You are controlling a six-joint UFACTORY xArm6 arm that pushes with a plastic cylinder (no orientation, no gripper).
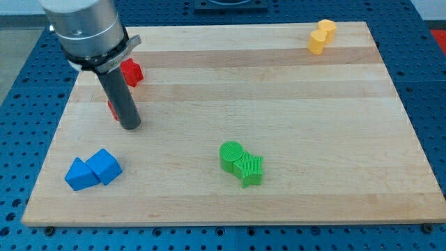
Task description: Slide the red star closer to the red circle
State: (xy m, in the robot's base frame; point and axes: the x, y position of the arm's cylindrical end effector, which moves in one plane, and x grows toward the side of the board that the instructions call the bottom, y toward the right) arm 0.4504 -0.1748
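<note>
Toward the far left of the wooden bench [293,90], my tip [130,126] is resting on the boards, with the dark rod [120,97] rising up into the grey arm housing [83,28]. No pincer is showing on this arm, only the rod. A red block [132,72], probably the red star, is sitting just right of the rod and farther back, partly hidden by the housing. A sliver of a second red block [111,108], shape impossible to tell, is peeking out at the rod's left side, touching or nearly touching it, close to the bench's left edge. Near the left corner, two blue blocks [93,169] are lying side by side. A green circle [231,154] and green star [249,169] are touching at the near middle. Two yellow blocks [321,36] are sitting by the far right edge. Wide bare boards are stretching between the reds and the right side.
</note>
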